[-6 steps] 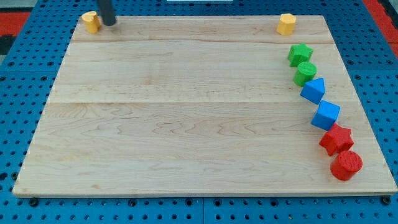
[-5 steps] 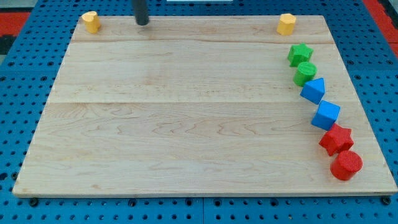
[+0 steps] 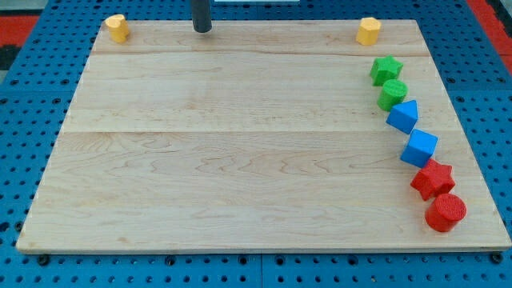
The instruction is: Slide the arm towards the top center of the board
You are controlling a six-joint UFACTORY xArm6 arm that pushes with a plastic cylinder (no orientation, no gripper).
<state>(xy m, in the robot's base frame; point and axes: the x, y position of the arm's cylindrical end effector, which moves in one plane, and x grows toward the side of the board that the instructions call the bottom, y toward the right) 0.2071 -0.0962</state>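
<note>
My tip rests on the wooden board near its top edge, left of the top centre. It touches no block. A yellow block sits at the top left corner, well to the tip's left. Another yellow block sits at the top right, far to the tip's right.
Down the board's right side runs a curved row: a green star, a green round block, a blue triangular block, a blue cube, a red star and a red cylinder. Blue pegboard surrounds the board.
My tip has slid to the right along the top edge, away from the top left yellow block. No block has moved.
</note>
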